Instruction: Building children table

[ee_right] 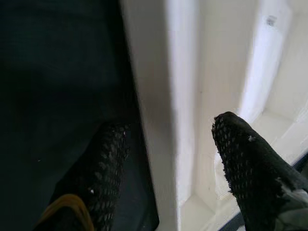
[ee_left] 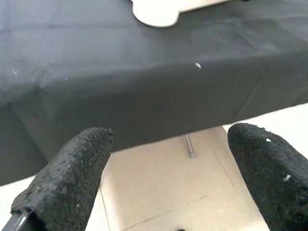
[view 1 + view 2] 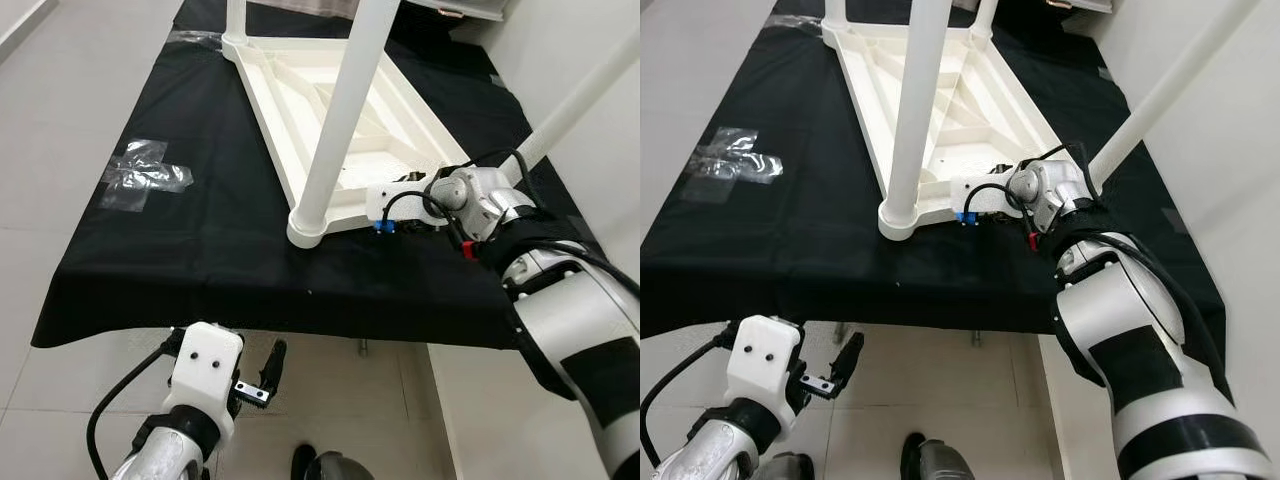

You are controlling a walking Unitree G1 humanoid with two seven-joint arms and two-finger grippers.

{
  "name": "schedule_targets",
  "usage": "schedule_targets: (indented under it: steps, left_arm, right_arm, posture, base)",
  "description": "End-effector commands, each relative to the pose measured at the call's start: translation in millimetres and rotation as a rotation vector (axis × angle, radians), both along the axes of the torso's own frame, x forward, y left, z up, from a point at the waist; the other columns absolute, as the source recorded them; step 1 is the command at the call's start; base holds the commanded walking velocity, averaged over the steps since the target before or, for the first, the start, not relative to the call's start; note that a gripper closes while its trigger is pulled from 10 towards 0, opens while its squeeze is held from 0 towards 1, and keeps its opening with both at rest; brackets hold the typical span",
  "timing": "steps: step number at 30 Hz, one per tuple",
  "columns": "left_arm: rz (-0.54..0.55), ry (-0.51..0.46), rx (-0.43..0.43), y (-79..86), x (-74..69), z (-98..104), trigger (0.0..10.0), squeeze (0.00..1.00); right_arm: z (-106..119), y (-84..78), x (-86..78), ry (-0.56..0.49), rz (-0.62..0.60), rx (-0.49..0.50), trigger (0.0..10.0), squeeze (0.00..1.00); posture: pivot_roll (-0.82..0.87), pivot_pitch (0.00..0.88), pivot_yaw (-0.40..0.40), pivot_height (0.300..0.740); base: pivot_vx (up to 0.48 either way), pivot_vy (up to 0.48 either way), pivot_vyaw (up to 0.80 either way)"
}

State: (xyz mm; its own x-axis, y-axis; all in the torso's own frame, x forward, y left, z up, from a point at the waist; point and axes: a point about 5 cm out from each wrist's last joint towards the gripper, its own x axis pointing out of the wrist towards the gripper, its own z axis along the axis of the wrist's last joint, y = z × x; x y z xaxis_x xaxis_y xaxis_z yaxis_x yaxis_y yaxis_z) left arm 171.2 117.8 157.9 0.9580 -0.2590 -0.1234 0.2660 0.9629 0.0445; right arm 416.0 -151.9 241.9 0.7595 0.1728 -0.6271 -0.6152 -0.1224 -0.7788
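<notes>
A pale tiled floor (image 3: 60, 130) surrounds a tabletop (image 3: 200, 250) draped in black cloth, which carries the work. On it lies a white plastic children's table top (image 3: 330, 110), upside down with its ribbed underside showing, one rounded corner near the cloth's front edge. A white round leg (image 3: 340, 110) stands upright in that corner's socket, just beside the right hand (image 1: 168, 159), and a second white leg (image 3: 580, 95) slants up past the same arm on its outer side. The right hand sits at the near rim of the upturned table top; in its wrist view one black finger (image 1: 108, 163) lies on the dark cloth outside the white rim and the other finger (image 1: 245, 154) inside it, so the fingers are spread apart with the rim between them, and no clear pressing on it can be seen. A patch of clear crumpled tape (image 3: 145, 175) is stuck to the cloth, well apart from that hand, towards the robot's left. The left hand (image 2: 168, 163) hangs low in front of the tabletop's draped edge, over the floor, fingers wide apart and holding nothing.
</notes>
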Motion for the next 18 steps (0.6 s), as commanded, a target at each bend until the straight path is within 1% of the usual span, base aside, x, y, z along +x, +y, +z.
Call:
schedule_targets:
  steps: [1, 3, 4, 6, 7, 8, 9, 10, 11, 12, 14, 15, 16, 17, 18]
  left_arm:
    - [-0.011, 0.011, -0.017, -4.8, -4.5, 0.7, 10.0, 0.0]
    - [-0.013, 0.012, -0.019, -6.2, -5.7, 0.5, 10.0, 0.0]
    - [-0.013, 0.012, -0.019, -6.2, -5.7, 0.5, 10.0, 0.0]
    - [-0.014, 0.015, -0.024, -8.7, -8.9, 0.8, 10.0, 0.0]
    - [-0.014, 0.015, -0.024, -8.7, -8.9, 0.8, 10.0, 0.0]
    - [-0.014, 0.017, -0.026, -9.6, -10.0, 1.0, 10.0, 0.0]
    - [-0.005, 0.021, -0.033, -10.9, -12.2, 2.0, 10.0, 0.0]
    - [-0.005, 0.021, -0.033, -10.9, -12.2, 2.0, 10.0, 0.0]
    - [0.002, 0.024, -0.035, -11.3, -13.1, 2.3, 10.0, 0.0]
    - [0.002, 0.024, -0.035, -11.3, -13.1, 2.3, 10.0, 0.0]
    - [0.007, 0.024, -0.037, -11.4, -13.6, 2.8, 10.0, 0.0]
    - [0.007, 0.024, -0.037, -11.4, -13.6, 2.8, 10.0, 0.0]
    - [0.012, 0.024, -0.038, -11.0, -13.8, 3.0, 10.0, 0.0]
    - [0.012, 0.024, -0.038, -11.0, -13.8, 3.0, 10.0, 0.0]
    - [0.015, 0.024, -0.039, -10.9, -13.9, 3.2, 10.0, 0.0]
  right_arm:
    - [-4.5, 1.6, -1.7, 0.048, 0.017, -0.041, 10.0, 0.0]
    - [-6.8, 10.0, -2.8, 0.079, 0.047, -0.064, 10.0, 0.0]
    - [-6.8, 10.0, -2.8, 0.079, 0.047, -0.064, 10.0, 0.0]
    - [-8.4, 23.3, -2.8, 0.072, 0.084, -0.078, 10.0, 0.0]
    - [-8.4, 23.3, -2.8, 0.072, 0.084, -0.078, 10.0, 0.0]
    - [-9.2, 28.9, -2.9, 0.07, 0.094, -0.079, 10.0, 0.0]
    - [-11.6, 44.8, -4.1, 0.07, 0.138, -0.074, 0.0, 0.0]
    - [-11.6, 44.8, -4.1, 0.07, 0.138, -0.074, 0.0, 0.0]
    - [-12.9, 52.9, -5.1, 0.073, 0.16, -0.067, 0.0, 0.0]
    - [-12.9, 52.9, -5.1, 0.073, 0.16, -0.067, 0.0, 0.0]
    - [-13.1, 59.8, -6.8, 0.102, 0.173, -0.041, 0.0, 0.0]
    - [-13.1, 59.8, -6.8, 0.102, 0.173, -0.041, 0.0, 0.0]
    - [-12.4, 65.6, -8.2, 0.123, 0.19, -0.015, 0.0, 0.0]
    - [-12.4, 65.6, -8.2, 0.123, 0.19, -0.015, 0.0, 0.0]
    - [-11.1, 72.6, -10.1, 0.148, 0.215, 0.007, 0.0, 0.0]
  posture:
    - [0.04, 0.255, -0.234, 0.74]
    - [0.04, 0.254, -0.239, 0.74]
    - [0.04, 0.254, -0.239, 0.74]
    - [0.03, 0.258, -0.251, 0.74]
    - [0.03, 0.258, -0.251, 0.74]
    - [0.03, 0.259, -0.253, 0.74]
    - [0.03, 0.267, -0.269, 0.74]
    - [0.03, 0.267, -0.269, 0.74]
    - [0.03, 0.267, -0.27, 0.74]
    - [0.03, 0.267, -0.27, 0.74]
    - [0.03, 0.273, -0.28, 0.74]
    - [0.03, 0.273, -0.28, 0.74]
    - [0.03, 0.274, -0.281, 0.74]
    - [0.03, 0.274, -0.281, 0.74]
    - [0.02, 0.275, -0.282, 0.74]
  base:
    - [0.0, 0.0, 0.0]
    - [0.0, 0.0, 0.0]
    - [0.0, 0.0, 0.0]
    - [0.0, 0.0, 0.0]
    - [0.0, 0.0, 0.0]
    - [0.0, 0.0, 0.0]
    - [0.0, 0.0, 0.0]
    - [0.0, 0.0, 0.0]
    - [0.0, 0.0, 0.0]
    - [0.0, 0.0, 0.0]
    - [0.0, 0.0, 0.0]
    - [0.0, 0.0, 0.0]
    - [0.0, 0.0, 0.0]
    - [0.0, 0.0, 0.0]
    - [0.0, 0.0, 0.0]
